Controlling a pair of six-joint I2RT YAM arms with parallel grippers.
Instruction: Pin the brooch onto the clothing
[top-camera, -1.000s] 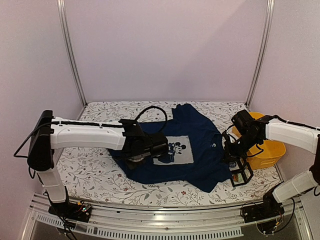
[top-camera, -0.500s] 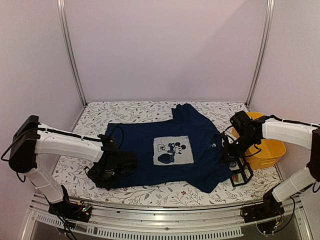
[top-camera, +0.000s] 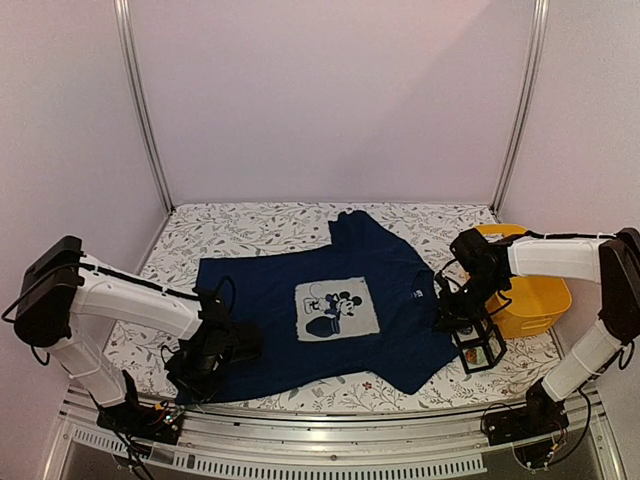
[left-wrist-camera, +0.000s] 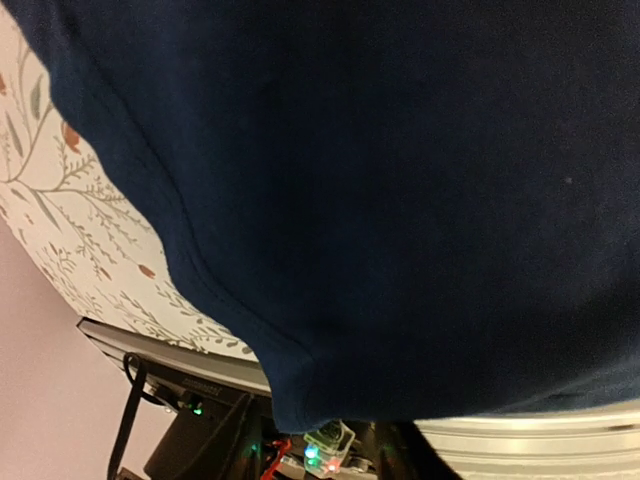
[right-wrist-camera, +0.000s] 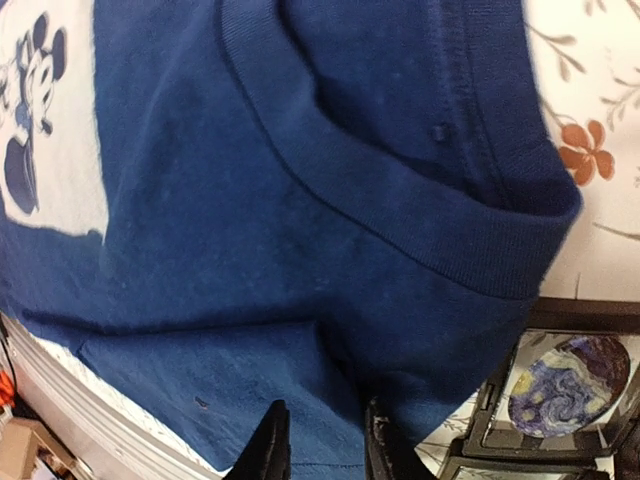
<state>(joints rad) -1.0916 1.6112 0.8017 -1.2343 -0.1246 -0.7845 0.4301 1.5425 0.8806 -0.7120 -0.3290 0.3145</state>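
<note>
The navy T-shirt (top-camera: 260, 300) lies spread on the floral table, its pale mouse print (top-camera: 335, 308) facing up. My left gripper (top-camera: 205, 360) is at the shirt's near left corner. In the left wrist view the fingers show at the bottom edge, and the hem corner hangs low. My right gripper (top-camera: 447, 318) is at the shirt's right edge near the collar. In the right wrist view (right-wrist-camera: 325, 445) its fingers are open over a fold of the shirt (right-wrist-camera: 250, 200). The brooch (right-wrist-camera: 568, 385), round with a blue swirl picture, sits in a black holder (top-camera: 480, 345) beside the right gripper.
A yellow basket (top-camera: 540, 300) stands at the right, just behind the right arm. The floral tablecloth (top-camera: 250, 230) shows around the shirt. The table's front rail (top-camera: 320, 440) runs close below the shirt's near hem.
My left arm has swung from the shirt's middle to the near left, pulling the cloth out flat so the print is uncovered. The right gripper has shifted slightly left.
</note>
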